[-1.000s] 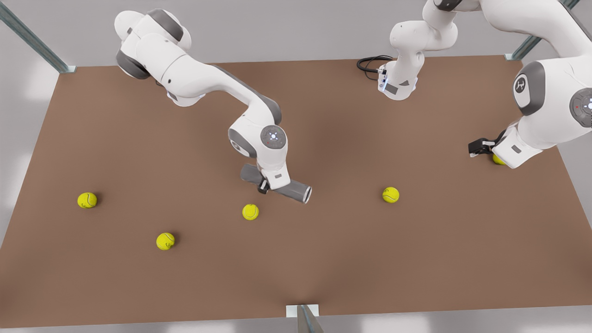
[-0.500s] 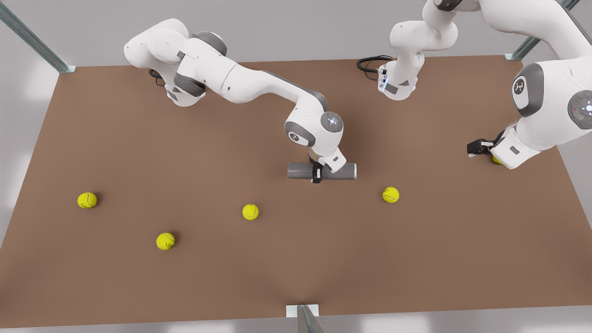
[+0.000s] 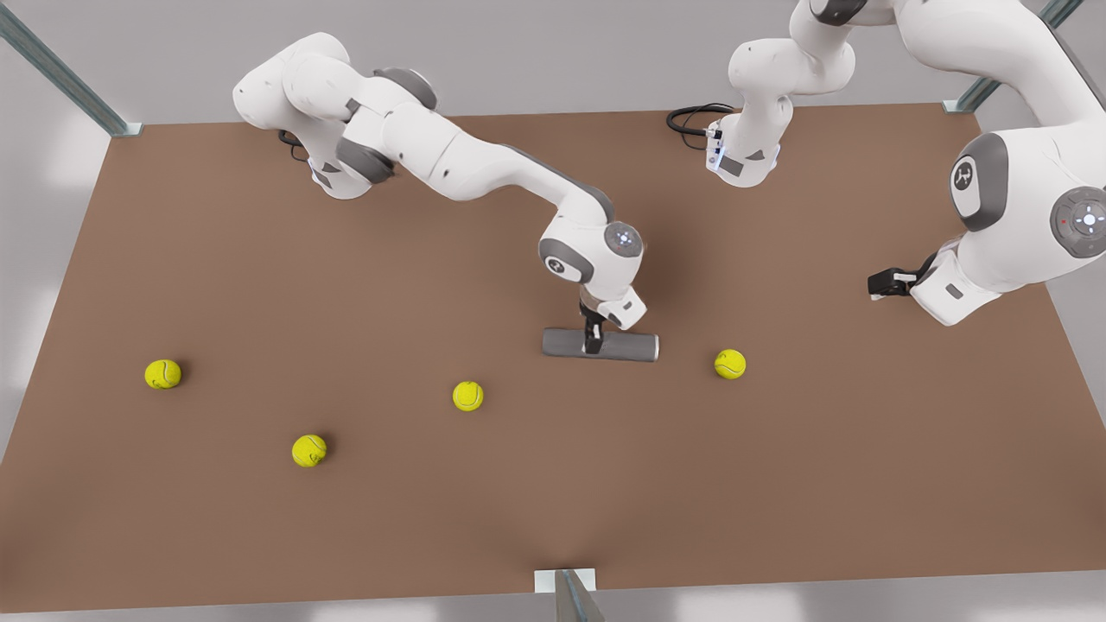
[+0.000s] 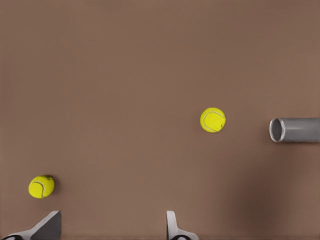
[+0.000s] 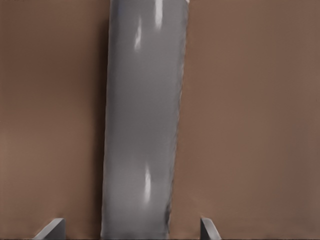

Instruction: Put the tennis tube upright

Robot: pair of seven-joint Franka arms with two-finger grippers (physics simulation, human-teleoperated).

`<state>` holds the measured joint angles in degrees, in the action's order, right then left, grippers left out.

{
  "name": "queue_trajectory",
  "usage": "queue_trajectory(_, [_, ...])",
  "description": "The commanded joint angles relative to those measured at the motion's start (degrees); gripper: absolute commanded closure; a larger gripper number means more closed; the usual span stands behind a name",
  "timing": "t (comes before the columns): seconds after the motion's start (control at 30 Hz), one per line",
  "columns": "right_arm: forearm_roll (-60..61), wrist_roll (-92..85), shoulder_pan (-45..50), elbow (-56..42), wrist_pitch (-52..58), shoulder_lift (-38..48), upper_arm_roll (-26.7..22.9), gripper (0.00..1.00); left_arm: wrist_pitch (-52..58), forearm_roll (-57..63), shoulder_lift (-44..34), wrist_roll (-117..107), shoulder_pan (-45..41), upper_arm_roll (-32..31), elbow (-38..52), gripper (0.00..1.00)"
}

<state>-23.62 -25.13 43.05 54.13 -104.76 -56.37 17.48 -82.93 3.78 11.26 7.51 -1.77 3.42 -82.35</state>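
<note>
**A:** Right pincer [image 3: 594, 337], centre of the front view, sits directly over the tennis tube [image 3: 600, 345]. The wrist camera shows it released: its fingers [image 5: 51, 229] stand wide on either side, with a strip of brown showing between each one and the grey wall.

**B:** So it straddles the tube without clamping it. The tube lies flat on the bench [image 3: 553, 484], long axis running across the frame. The wrist picture cuts off both its ends, and only the finger tips poke in at the lower edge.

**A:** The hollow mouth shows from the other arm's camera, far right of that frame, and the rest of the tube runs off the edge there.

**B:** The left pincer [image 3: 881, 283] is at the right side of the front view and waits above the bench, slack and gripping nothing. Its own arm's bulk covers the bench just behind it.

**A:** There are four tennis balls in the front view. The nearest one [image 3: 730, 364] is just right of the tube's end but apart from it. Another [image 3: 467, 396] lies lower left of the tube, and two more [image 3: 162, 374] [image 3: 308, 450] are well off toward the left.

**B:** There's wide open brown below the tube, down to the bench's lower edge. Above it are the arm's wrist and elbow. A black cable [image 3: 691, 117] curls by the base at the top edge.
</note>
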Motion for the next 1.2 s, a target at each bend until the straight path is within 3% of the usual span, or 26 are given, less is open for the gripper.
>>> queue_trajectory(0.0, [0.8,0.0,-0.2,0.3,1.1,2.4,0.0,0.00,0.3,0.0,0.0,0.0,0.1,0.0,0.0,0.00])
queue_trajectory(0.13, [13.0,2.0,-11.7,0.5,13.6,20.0,0.0,0.00,0.8,-0.4,-0.2,-0.4,0.0,-0.1,0.1,0.00])
queue_trajectory(0.17, [14.6,11.7,-17.5,5.1,15.6,26.6,-1.1,0.00,0.8,-5.3,-0.1,-0.5,0.2,0.0,0.1,0.00])
queue_trajectory(0.2, [16.8,23.9,-24.3,20.0,13.2,38.7,-5.4,0.00,0.4,-8.1,0.1,-0.7,-0.2,-0.2,0.2,0.00])
queue_trajectory(0.23, [16.8,28.5,-32.2,28.4,11.2,45.0,-4.5,0.00,0.3,-12.6,0.6,-0.6,-0.6,-0.2,0.2,0.00])
queue_trajectory(0.27, [16.9,39.4,-44.1,30.6,12.4,46.3,1.3,0.00,-0.7,-19.8,2.7,-1.6,-1.0,-0.2,0.2,0.00])
queue_trajectory(0.43, [21.9,32.9,-50.4,25.5,14.8,45.7,1.1,0.00,-3.7,-36.4,10.3,-12.5,-0.5,-0.2,-1.3,0.00])
queue_trajectory(0.57, [18.4,33.0,-49.7,25.7,15.1,45.7,1.2,0.00,-19.6,-45.1,8.3,-13.7,-4.0,-0.3,-13.9,0.00])
queue_trajectory(0.8, [18.3,33.1,-49.7,25.3,14.9,45.7,1.2,0.00,-25.2,-50.3,14.1,7.1,-3.9,-3.8,-20.7,0.00])
queue_trajectory(1.0, [16.9,33.4,-49.6,25.2,14.8,45.7,1.4,0.00,-31.6,-50.7,13.3,12.8,-3.8,-6.5,-27.6,0.00])
queue_trajectory(1.17, [16.8,33.4,-49.6,25.2,14.7,45.7,1.4,0.00,-40.5,-64.1,12.1,26.3,-3.7,-6.6,-38.3,0.00])
